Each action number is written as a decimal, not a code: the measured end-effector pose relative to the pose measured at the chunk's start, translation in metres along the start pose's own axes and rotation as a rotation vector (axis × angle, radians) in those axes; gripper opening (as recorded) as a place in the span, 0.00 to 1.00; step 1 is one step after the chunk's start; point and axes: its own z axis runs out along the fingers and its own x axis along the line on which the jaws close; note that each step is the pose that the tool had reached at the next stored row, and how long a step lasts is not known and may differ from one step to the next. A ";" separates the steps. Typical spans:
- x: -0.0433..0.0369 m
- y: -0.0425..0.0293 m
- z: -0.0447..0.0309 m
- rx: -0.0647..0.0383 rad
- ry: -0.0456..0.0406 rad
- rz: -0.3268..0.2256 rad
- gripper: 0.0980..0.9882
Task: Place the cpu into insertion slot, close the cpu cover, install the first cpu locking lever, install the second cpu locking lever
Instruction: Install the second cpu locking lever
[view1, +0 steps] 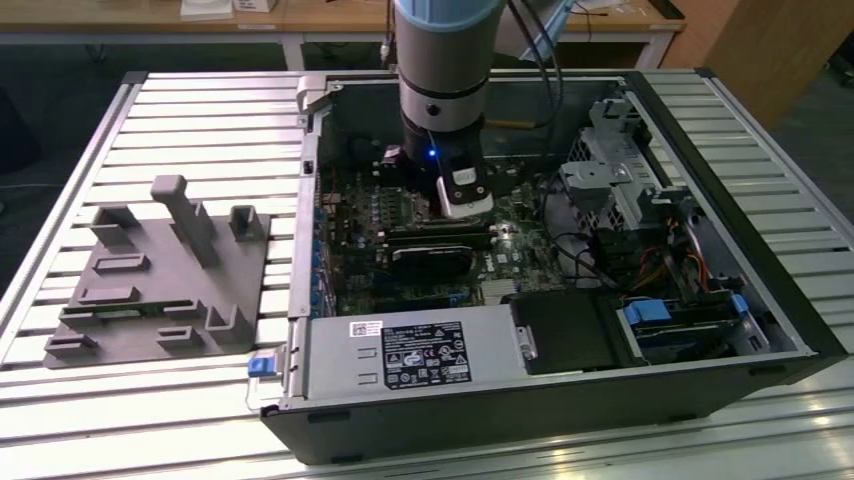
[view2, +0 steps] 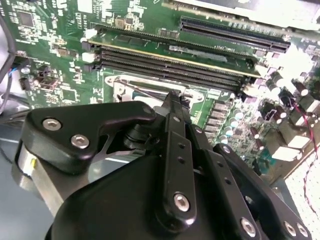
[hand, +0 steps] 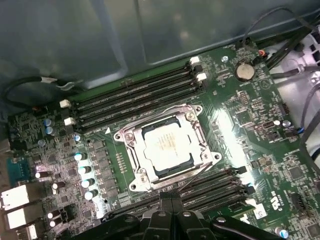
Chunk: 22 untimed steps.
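Observation:
The cpu (hand: 165, 145), a pale silvery square, lies flat in the insertion slot (hand: 198, 111) on the green board. The cpu cover (hand: 131, 145), a silvery frame with a cut-out centre, lies down around the chip. Thin wire levers run along two sides of the frame; one lever (hand: 200, 174) passes close to my fingertips. My gripper (hand: 171, 199) hangs just beside the socket's edge with its black fingers together and nothing visible between them. In the second wrist view the gripper (view2: 174, 95) tips sit at the socket frame (view2: 120, 86). In the exterior view the gripper (view1: 461, 208) reaches down inside the open computer case.
Long black memory slots (hand: 135, 92) flank the socket on both sides. A coin battery (hand: 244, 71) and cables (hand: 280, 30) lie beyond. The case holds a power supply (view1: 414, 355) and a drive cage (view1: 614, 180). A grey fixture (view1: 160, 280) stands on the slatted table at the exterior view's left.

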 end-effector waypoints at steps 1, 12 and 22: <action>0.0007 -0.0009 0.0017 -0.001 0.0010 -0.003 0.01; 0.0092 -0.0098 0.0163 -0.027 0.0167 -0.033 0.01; 0.0128 -0.0148 0.0291 -0.050 0.0263 -0.040 0.01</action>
